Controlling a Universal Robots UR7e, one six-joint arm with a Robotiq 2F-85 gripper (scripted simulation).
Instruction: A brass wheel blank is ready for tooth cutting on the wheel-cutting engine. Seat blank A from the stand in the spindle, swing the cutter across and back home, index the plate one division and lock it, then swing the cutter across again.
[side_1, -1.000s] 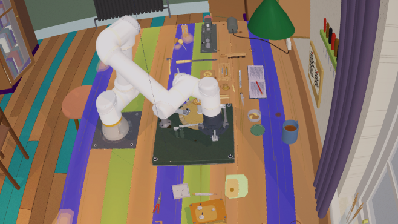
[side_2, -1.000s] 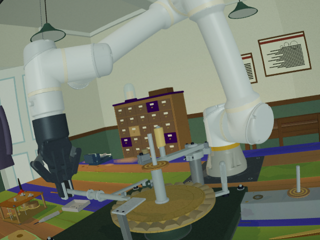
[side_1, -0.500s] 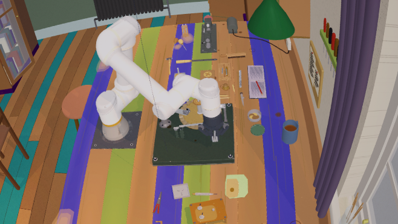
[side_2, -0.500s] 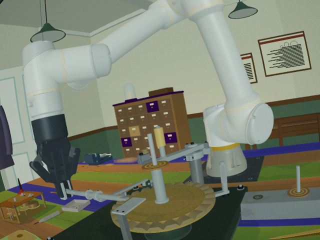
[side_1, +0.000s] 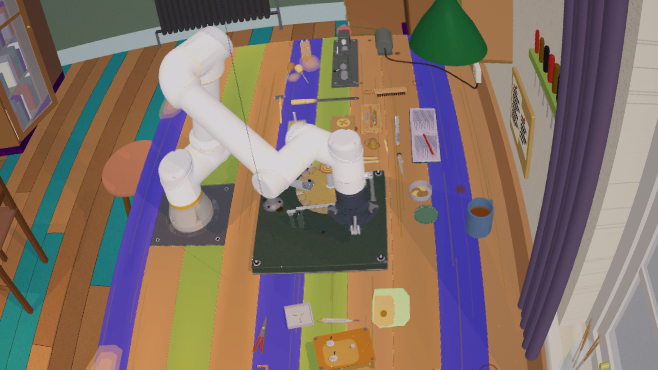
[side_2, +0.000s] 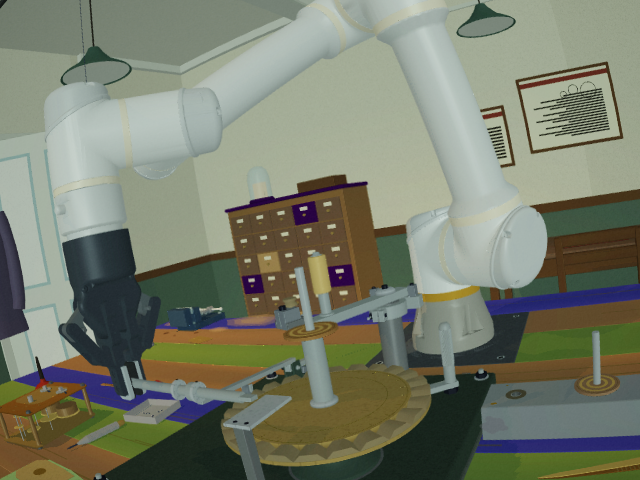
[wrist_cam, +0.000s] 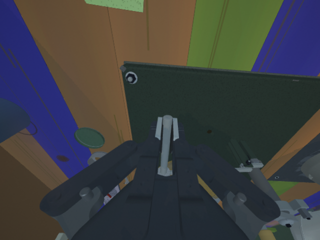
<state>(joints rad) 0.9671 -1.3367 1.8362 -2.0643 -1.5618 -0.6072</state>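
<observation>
On the dark green base plate (side_1: 320, 235) stands the wheel-cutting engine. Its toothed brass index plate (side_2: 331, 413) lies flat around the upright spindle (side_2: 315, 351). A brass blank (side_2: 310, 329) sits on the spindle above the plate. The cutter arm (side_2: 362, 305) with its yellow handle (side_2: 319, 274) reaches over the blank. A grey lever rod (side_2: 176, 388) runs out from the plate's rim toward the front, and my gripper (side_2: 129, 382) is closed around its outer end (wrist_cam: 166, 134). A second blank (side_2: 597, 383) rests on the grey stand (side_2: 558, 408) at the right.
A blue mug (side_1: 480, 216), a green lid (side_1: 425, 214) and a small dish (side_1: 420, 190) lie right of the base plate. A pale green block (side_1: 390, 307), a white tray (side_2: 151, 411) and an orange fixture (side_1: 343, 348) sit toward the front.
</observation>
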